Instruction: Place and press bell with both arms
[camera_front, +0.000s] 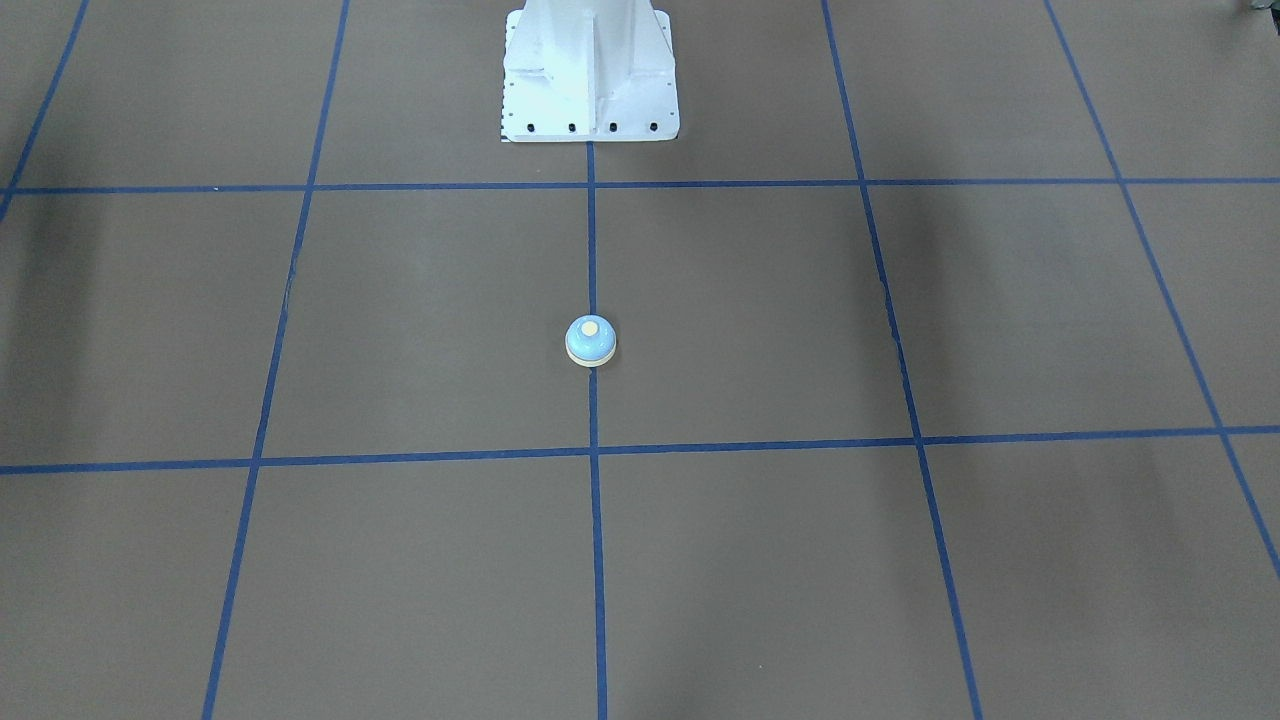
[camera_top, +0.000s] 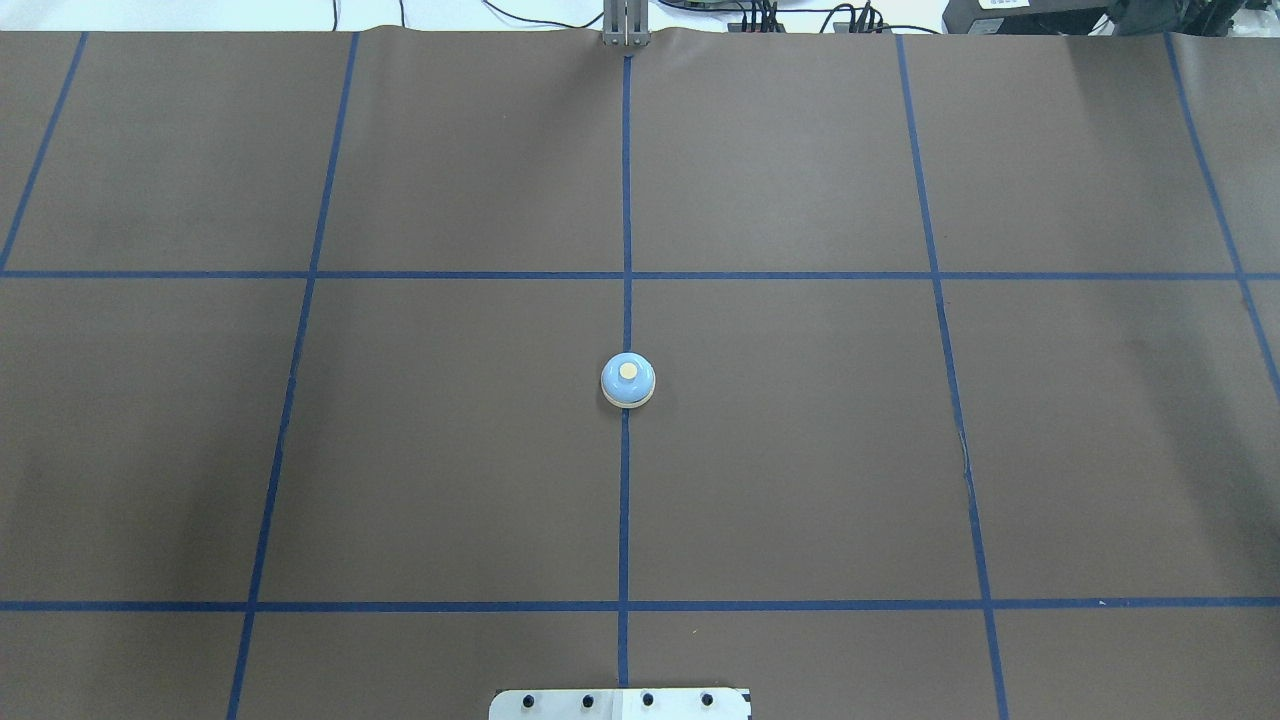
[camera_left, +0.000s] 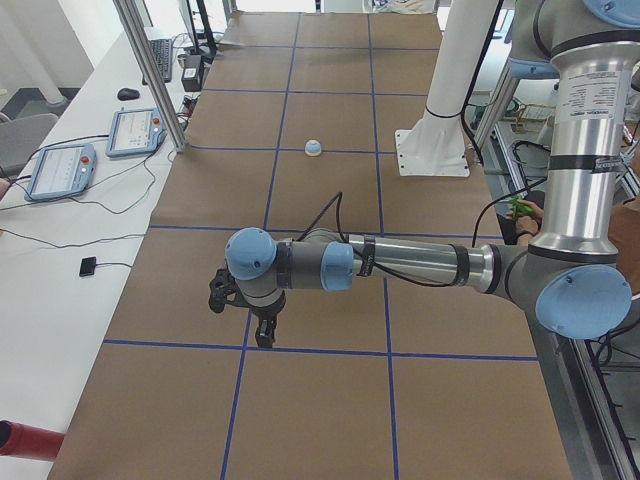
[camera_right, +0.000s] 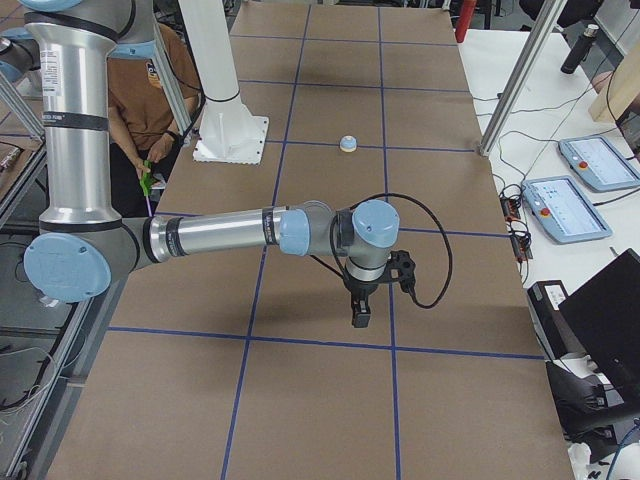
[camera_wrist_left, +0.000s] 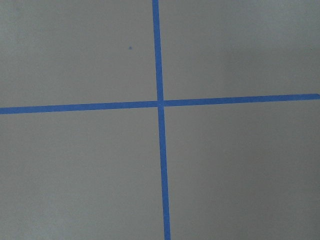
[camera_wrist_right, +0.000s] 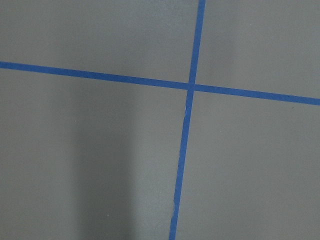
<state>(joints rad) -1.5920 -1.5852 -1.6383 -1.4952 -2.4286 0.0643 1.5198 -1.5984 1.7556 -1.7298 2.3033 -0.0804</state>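
The bell (camera_front: 590, 340) stands upright on the centre blue tape line of the brown table; it also shows in the overhead view (camera_top: 628, 380) and small in both side views (camera_left: 313, 148) (camera_right: 347, 144). No gripper touches it. My left gripper (camera_left: 262, 335) points down over a tape crossing, far from the bell, seen only in the exterior left view. My right gripper (camera_right: 360, 312) points down likewise, seen only in the exterior right view. I cannot tell whether either is open or shut. The wrist views show only table and tape.
The white bolted pedestal (camera_front: 590, 70) stands at the robot's side of the table (camera_top: 620, 703). Teach pendants (camera_left: 60, 170) (camera_right: 590, 160) lie on white side benches beyond metal posts. A seated person (camera_right: 150, 90) is behind the pedestal.
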